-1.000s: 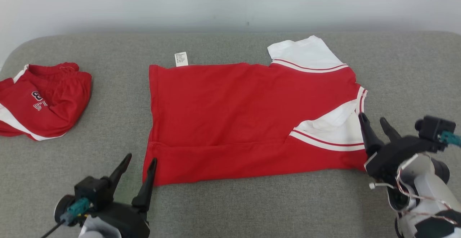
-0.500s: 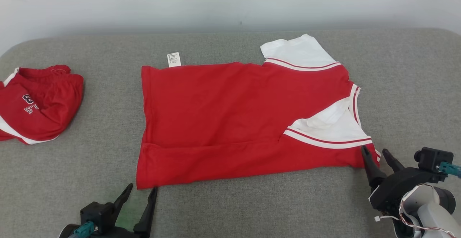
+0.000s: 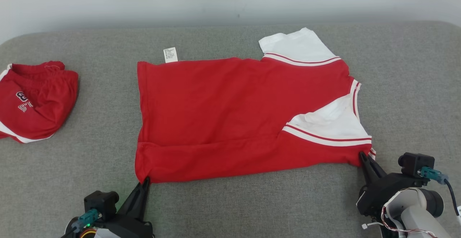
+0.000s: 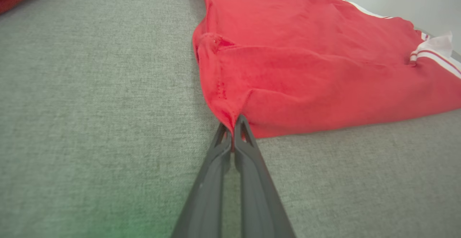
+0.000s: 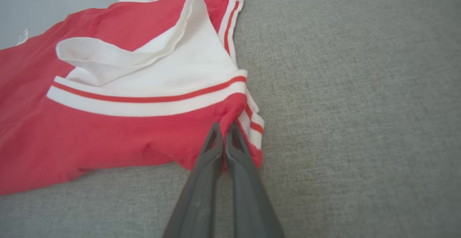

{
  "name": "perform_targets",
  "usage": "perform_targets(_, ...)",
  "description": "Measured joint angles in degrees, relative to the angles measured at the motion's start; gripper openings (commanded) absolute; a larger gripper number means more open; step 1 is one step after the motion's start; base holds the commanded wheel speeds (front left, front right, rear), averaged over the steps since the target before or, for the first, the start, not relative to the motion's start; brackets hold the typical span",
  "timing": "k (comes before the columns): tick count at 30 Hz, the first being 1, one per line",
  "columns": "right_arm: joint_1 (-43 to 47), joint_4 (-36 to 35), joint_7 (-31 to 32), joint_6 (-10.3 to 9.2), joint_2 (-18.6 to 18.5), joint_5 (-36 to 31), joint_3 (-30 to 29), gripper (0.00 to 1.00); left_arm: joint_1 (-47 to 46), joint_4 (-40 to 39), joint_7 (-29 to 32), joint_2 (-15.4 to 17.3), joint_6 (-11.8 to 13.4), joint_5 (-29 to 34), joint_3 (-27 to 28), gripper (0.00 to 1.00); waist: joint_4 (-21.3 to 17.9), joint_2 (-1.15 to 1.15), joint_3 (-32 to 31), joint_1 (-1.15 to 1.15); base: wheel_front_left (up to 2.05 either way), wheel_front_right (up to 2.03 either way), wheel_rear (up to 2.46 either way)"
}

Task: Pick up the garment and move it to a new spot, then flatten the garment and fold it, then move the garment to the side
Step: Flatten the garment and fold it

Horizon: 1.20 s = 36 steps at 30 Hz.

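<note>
- Red cloth is now pinched at both near corners. The left tool (image 3: 145, 181) is closed on the near-left hem corner of the garment (image 3: 223, 115). The right tool (image 3: 362, 156) is closed on its near-right corner, beside the striped cuff.
- 1 second earlier both tools stand wide open beside those corners, so the 2 grips are new.
- The garment lies spread in the middle of the grey fabric surface (image 3: 230, 209), label (image 3: 170, 55) at its far edge. A white sleeve (image 3: 329, 122) lies on top at the right.
- With both corners held, the fold can probably start by carrying the near edge towards the far edge. Each grip takes little cloth and could slip.
- The head view has shifted slightly, so the other red garment (image 3: 34, 101) at the left only seems displaced.
</note>
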Motion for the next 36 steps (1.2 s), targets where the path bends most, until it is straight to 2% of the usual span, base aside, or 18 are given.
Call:
perform_targets(8, 2.75, -0.92, -2.41, 0.0, 0.55, 3.35, -0.6, 0.0, 2.47, -1.68, 0.0, 0.11, 0.0, 0.37, 0.33, 0.0, 0.2, 0.0, -2.77, 0.0, 0.0, 0.0, 0.0)
perform_targets(19, 18.87, -13.72, 0.22, 0.0, -0.23, 4.78, -4.92, 0.0, 10.83, -5.05, 0.0, 0.83, -0.02, 2.29, 2.75, 0.0, 0.73, 0.0, -7.96, 0.0, 0.0, 0.0, 0.0)
perform_targets(26, 28.05, -23.02, 5.39, 0.0, 3.04, 2.4, -10.14, 0.0, 13.99, -5.49, 0.0, 0.41, -0.02, 3.42, 3.54, 0.0, 0.58, -0.01, -9.3, -0.01, 0.0, 0.0, 0.0)
perform_targets(27, 28.76, -23.81, 5.78, 0.0, 3.53, 1.55, -10.66, 0.45, 14.11, -5.43, 0.0, 0.37, -0.02, 3.72, 3.49, 0.42, 0.52, -0.01, -9.38, -0.01, 0.0, 0.0, 0.0)
perform_targets(28, 29.31, -24.58, 6.27, 0.0, 3.87, 0.6, -11.2, 0.98, 14.11, -5.43, 0.0, 0.24, -0.01, 4.21, 3.53, 1.0, 0.52, -0.01, -9.49, -0.01, 0.0, 0.0, 0.0)
perform_targets(31, 29.98, -27.03, 7.47, 0.0, 5.16, -1.02, -12.15, 1.0, 14.12, -5.6, 0.0, -0.58, 0.0, 5.25, 4.24, 1.0, 0.48, -0.01, -9.77, -0.01, 0.0, 0.0, 0.0)
perform_targets(36, 29.77, -31.31, 6.62, 0.0, 5.82, -4.03, -12.88, 1.0, 14.27, -9.53, 0.0, -1.68, 1.49, 6.76, 9.98, 1.0, 0.56, -0.01, -10.19, -0.01, 0.0, 0.0, 0.0)
